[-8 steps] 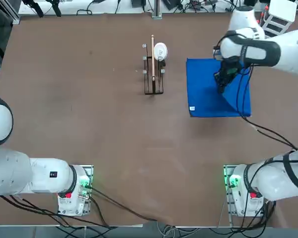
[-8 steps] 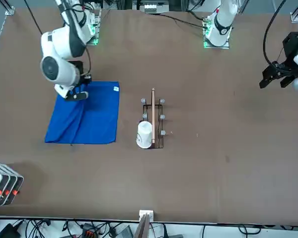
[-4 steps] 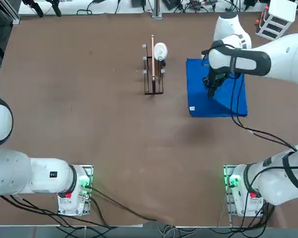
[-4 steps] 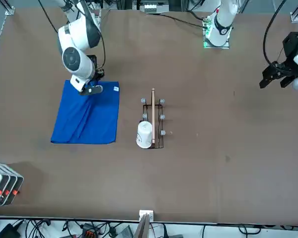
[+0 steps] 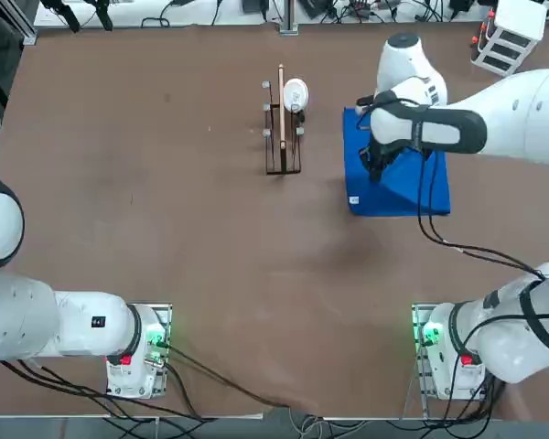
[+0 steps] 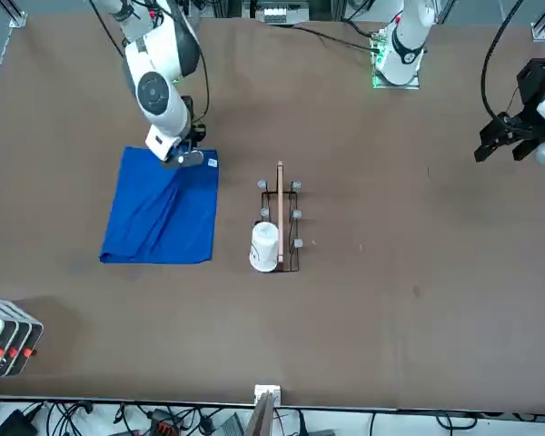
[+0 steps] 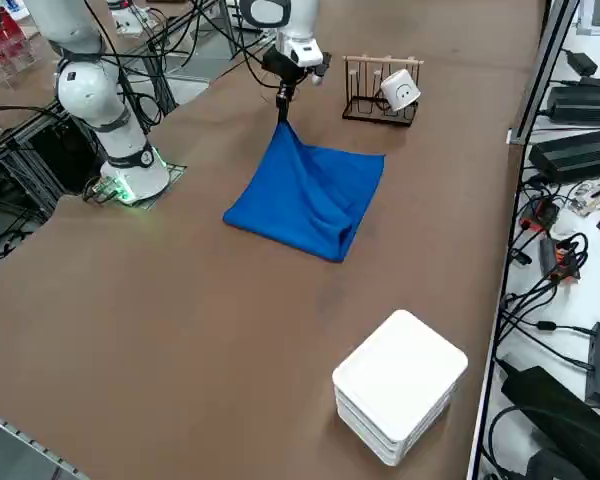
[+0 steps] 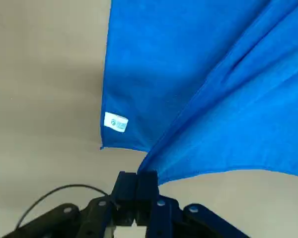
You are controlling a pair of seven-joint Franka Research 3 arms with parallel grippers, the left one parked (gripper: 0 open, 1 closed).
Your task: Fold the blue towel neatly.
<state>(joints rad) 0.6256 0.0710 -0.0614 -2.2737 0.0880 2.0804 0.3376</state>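
Note:
The blue towel (image 5: 404, 181) lies on the brown table to the right of the wooden rack, partly doubled over itself. My right gripper (image 5: 375, 170) hangs a little above the towel's rack-side half, shut on one lifted corner. From that corner the cloth slopes down in a raised fold (image 7: 310, 195). In the wrist view the fingers (image 8: 148, 184) are pressed together on the towel's corner (image 8: 198, 74), and the white tag (image 8: 115, 122) shows on the flat layer below. From the front, the gripper (image 6: 185, 159) is above the towel (image 6: 159, 213), close to the tag (image 6: 212, 163).
A wooden rack (image 5: 282, 137) with a white cup (image 5: 296, 93) on it stands just left of the towel. A white box (image 7: 400, 385) sits near the table's right edge, beyond the towel.
My right gripper has carried the held towel corner toward the rack, across the towel. The upper layer has followed, and the towel's outline has grown narrower.

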